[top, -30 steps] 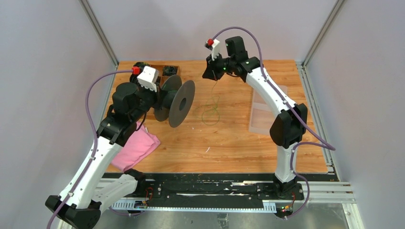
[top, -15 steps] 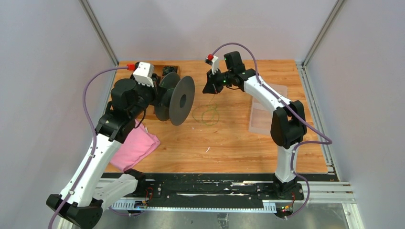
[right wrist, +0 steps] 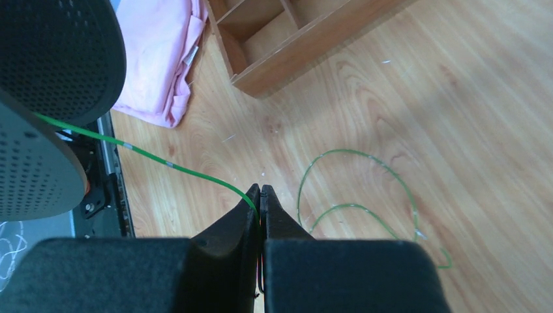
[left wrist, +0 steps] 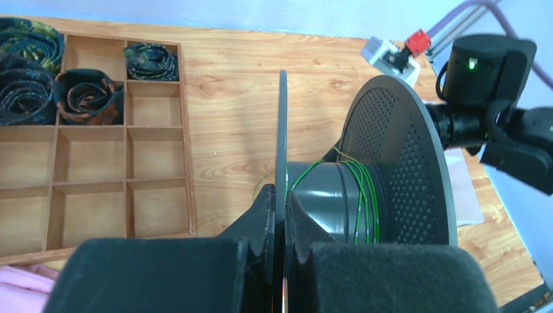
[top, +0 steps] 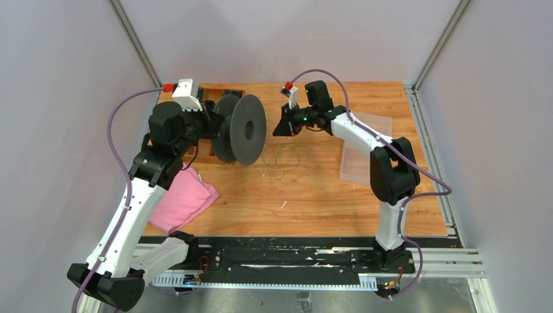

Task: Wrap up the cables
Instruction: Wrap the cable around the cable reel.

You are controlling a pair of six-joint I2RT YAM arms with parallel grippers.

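Top view: the left jaws hold a dark spool (top: 244, 129) by its flange over the surface (top: 326, 195), and loose loops of the green cable (top: 280, 160) lie between the arms. Left wrist: jaws clamped on 1 flange, with a few green turns circling the hub (left wrist: 332, 202). Right wrist: jaws pinched together on the cable, which runs across to the spool. Wrapping looks early, with most of the slack left to wind.
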